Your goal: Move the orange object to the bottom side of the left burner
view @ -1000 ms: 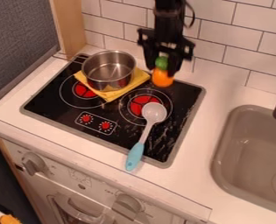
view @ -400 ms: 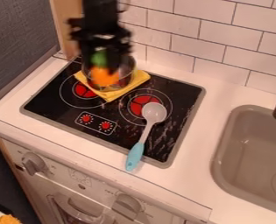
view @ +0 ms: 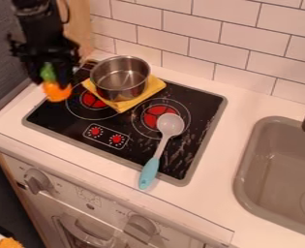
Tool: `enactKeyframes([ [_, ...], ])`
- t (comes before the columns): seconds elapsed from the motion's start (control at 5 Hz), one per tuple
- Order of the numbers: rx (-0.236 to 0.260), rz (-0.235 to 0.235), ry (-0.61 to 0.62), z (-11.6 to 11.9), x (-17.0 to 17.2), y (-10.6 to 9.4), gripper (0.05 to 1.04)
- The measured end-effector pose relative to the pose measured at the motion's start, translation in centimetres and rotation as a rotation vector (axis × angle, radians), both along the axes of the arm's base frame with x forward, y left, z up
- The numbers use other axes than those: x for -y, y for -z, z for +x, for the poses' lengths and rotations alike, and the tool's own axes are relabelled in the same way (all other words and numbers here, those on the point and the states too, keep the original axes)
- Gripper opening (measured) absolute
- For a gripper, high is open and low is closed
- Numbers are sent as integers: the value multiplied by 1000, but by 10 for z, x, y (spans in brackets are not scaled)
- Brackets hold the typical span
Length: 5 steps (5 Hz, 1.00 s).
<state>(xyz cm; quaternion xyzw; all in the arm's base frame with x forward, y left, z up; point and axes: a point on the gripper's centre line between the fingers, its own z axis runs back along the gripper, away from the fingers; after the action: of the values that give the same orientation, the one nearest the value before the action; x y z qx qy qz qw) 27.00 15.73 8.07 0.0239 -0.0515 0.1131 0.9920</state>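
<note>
camera view | tool (view: 51,83) clasping orange object (view: 57,93) | moved leftward past the pot (view: 120,80)

pot (view: 121,82): shiny metal | cooktop (view: 130,154): glossy (rather streaky, mind) | yellow cloth (view: 134,102): matt | tiles (view: 248,38): smooth

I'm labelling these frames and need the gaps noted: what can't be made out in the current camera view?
- Underside of the orange object: blurred.
- Cloth's middle: hidden by the pot.
- Sink: cut off by the right edge.
- Arm's base: beyond the top edge.
</note>
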Motion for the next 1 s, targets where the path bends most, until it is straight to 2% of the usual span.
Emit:
enactKeyframes([
  [0.2,-32,16,-2,0,-12,20,615],
  [0.4,-22,27,-9,-1,-22,26,615],
  [0.6,-22,29,-21,-2,-29,34,686],
  [0.8,-16,21,-24,-5,-33,35,966],
  [1.0,-18,10,-14,-5,-32,35,1005],
])
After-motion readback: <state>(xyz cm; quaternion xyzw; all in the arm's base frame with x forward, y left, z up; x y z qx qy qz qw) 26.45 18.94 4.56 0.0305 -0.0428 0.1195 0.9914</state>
